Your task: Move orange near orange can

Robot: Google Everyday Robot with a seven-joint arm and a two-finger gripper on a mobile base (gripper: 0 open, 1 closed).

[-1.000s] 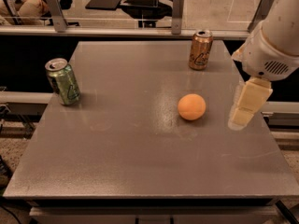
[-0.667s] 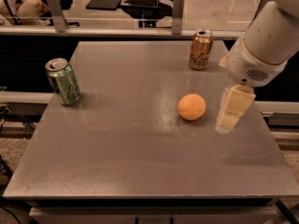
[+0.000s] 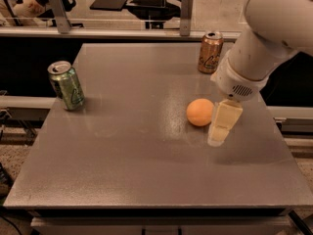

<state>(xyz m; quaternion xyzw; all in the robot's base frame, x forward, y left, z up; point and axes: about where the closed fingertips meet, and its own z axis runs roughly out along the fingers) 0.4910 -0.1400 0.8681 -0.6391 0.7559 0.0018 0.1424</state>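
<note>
orange [image 3: 200,112]: small, round, smooth matte skin, plain orange, no mark seen. sits on the grey counter [image 3: 137,170] right of centre in the frame, below and slightly left of the orange can [image 3: 211,52]; the two are well apart. orange can: copper-orange, silver top, dark script, upright near the counter's far edge, upper right of centre. green can [image 3: 66,85] upright at the left edge, far from both.

change vs. earlier frames: pincer has shifted left and a little lower in the frame, from clear right of the orange to right against its right side. orange, orange can and green can unmoved.

pincer [image 3: 217,137]: cream-coloured, hangs tilted from the white arm [image 3: 264,38] that enters from the upper right; tip low over the counter, just right of the orange. its left edge meets the orange's outline in this view; cannot tell if there is real contact. cannot tell whether it is apart or together. it holds nothing.
</note>
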